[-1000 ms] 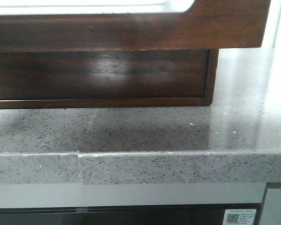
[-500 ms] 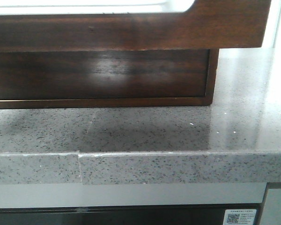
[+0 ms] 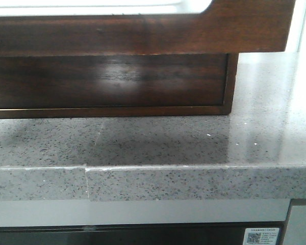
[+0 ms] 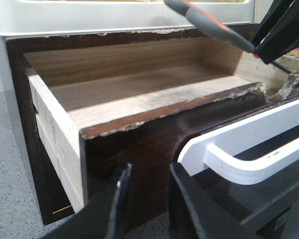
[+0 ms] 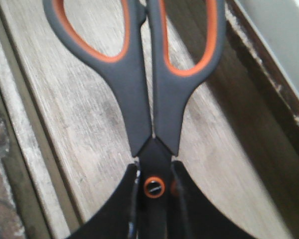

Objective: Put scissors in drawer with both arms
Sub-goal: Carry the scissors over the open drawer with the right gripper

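Note:
The scissors (image 5: 139, 89), grey with orange-lined loops, hang over the pale wood floor of the open drawer (image 5: 65, 99). My right gripper (image 5: 153, 172) is shut on them at the pivot, loops pointing away. In the left wrist view one grey handle of the scissors (image 4: 209, 22) and the right gripper (image 4: 284, 30) show above the drawer's far corner. The drawer (image 4: 139, 99) is pulled out, and its dark front (image 3: 143, 33) overhangs the counter. My left gripper (image 4: 147, 199) sits just outside that front near its corner, fingers slightly apart with nothing between them.
A dark wood cabinet body (image 3: 107, 81) stands under the pulled-out drawer on the grey speckled counter (image 3: 158, 143). A white curved handle (image 4: 249, 154) shows through the front's cutout. A white unit (image 4: 114, 17) sits above the drawer.

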### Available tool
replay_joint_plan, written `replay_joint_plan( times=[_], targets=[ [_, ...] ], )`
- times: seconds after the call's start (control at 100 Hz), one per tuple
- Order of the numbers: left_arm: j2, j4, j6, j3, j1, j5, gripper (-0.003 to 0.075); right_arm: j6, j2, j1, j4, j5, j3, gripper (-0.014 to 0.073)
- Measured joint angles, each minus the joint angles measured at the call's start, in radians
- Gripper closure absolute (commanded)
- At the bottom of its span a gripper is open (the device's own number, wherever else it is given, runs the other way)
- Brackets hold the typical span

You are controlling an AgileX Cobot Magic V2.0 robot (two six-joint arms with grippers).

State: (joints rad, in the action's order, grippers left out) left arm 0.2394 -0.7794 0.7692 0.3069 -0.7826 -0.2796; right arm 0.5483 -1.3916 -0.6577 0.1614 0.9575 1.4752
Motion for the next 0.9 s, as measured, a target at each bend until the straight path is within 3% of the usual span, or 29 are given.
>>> replay_joint_plan(
  times=[0.9],
  targets=[
    [0.0, 0.0, 0.0, 0.0, 0.0, 0.002, 0.0556, 0.0, -0.097, 0.0, -0.002, -0.003, 0.0, 0.0656]
  ],
)
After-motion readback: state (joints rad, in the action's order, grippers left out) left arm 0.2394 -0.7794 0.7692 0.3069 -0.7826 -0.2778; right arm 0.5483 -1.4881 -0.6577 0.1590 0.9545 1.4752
